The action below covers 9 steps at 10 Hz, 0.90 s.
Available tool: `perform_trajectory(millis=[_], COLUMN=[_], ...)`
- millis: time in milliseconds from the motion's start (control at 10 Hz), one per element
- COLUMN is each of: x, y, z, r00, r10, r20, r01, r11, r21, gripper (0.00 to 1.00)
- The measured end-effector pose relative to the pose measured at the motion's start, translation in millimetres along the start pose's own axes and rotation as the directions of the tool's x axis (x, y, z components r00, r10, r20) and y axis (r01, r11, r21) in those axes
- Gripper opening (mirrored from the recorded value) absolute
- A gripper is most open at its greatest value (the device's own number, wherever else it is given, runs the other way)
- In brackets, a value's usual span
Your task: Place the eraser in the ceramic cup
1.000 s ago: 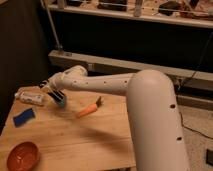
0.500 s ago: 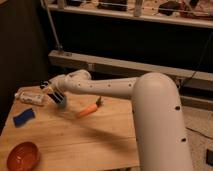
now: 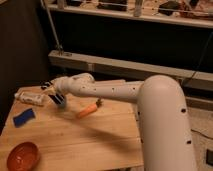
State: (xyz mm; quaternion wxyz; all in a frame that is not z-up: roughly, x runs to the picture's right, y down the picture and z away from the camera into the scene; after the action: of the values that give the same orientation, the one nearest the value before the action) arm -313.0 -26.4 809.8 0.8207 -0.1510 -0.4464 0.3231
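The small blue ceramic cup (image 3: 61,102) stands on the left part of the wooden table (image 3: 95,140). My gripper (image 3: 54,91) is at the end of the white arm (image 3: 115,91), above the cup's left rim. A flat blue block (image 3: 23,117), possibly the eraser, lies on the table to the left of the cup. I cannot see whether anything is in the gripper.
A white tube (image 3: 30,98) lies at the table's back left, just left of the gripper. An orange carrot-like thing (image 3: 87,110) lies right of the cup. A wide orange-red bowl (image 3: 22,156) sits at the front left corner. A dark railing and shelf stand behind the table.
The arm's thick rear part has shifted a little to the right. The gripper has stayed above the blue cup. The things on the table have not moved.
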Motion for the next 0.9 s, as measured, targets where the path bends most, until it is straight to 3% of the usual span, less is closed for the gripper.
perform_trajectory(millis=[900], x=[0.2], y=[2.6], z=[-5.2], r00=[0.994], r10=[-0.028], r20=[0.106], r01=[0.027], r11=[1.0], r21=[0.01], gripper=[0.1])
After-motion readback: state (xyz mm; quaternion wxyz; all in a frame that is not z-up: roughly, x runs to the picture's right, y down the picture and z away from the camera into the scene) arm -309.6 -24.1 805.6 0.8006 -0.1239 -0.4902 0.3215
